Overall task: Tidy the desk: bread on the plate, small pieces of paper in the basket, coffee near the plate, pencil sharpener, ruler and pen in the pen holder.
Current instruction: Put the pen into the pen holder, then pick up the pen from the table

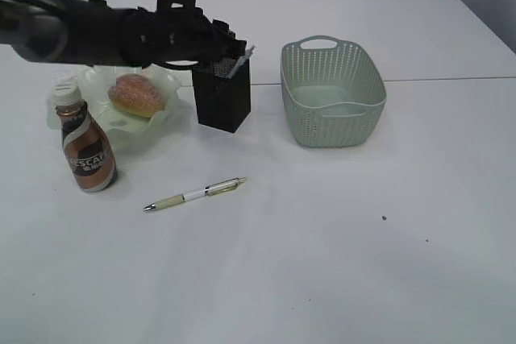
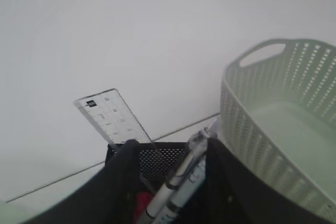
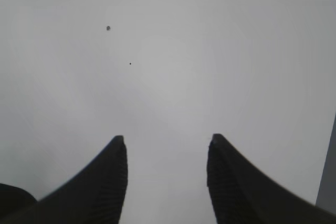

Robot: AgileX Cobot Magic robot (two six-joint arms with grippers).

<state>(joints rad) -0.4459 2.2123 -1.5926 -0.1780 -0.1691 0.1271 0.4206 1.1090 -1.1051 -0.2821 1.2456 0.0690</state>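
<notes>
- Exterior view: bread [image 1: 136, 94] is seen lying on the pale green plate [image 1: 164, 80] at the left of the white tabletop [image 1: 322, 263]. The Nescafe coffee bottle [image 1: 85, 143] is stood upright just in front of the plate. The black mesh pen holder [image 1: 222, 94] is placed between the plate and the pale green basket [image 1: 332, 93], apart from both. A pen [image 1: 193, 194] is left lying flat on the tabletop in front of the pen holder, well apart from it. The left gripper [image 1: 230, 47] is held over the holder's rim; its jaws cannot be made out here.
- Left wrist view: the clear ruler [image 2: 114, 118] is seen standing tilted in the pen holder [image 2: 157, 158], its top leaning away. A second pen [image 2: 181, 182] is seen between the two dark fingers [image 2: 123, 182] of the left gripper [image 2: 173, 148], which are parted to a middling width; whether they touch the pen cannot be told. The basket [image 2: 273, 114] is seen just to the right.
- Right wrist view: the right gripper [image 3: 167, 145] is shown with jaws parted at a middling width and nothing between them, above bare tabletop [image 3: 173, 45].
</notes>
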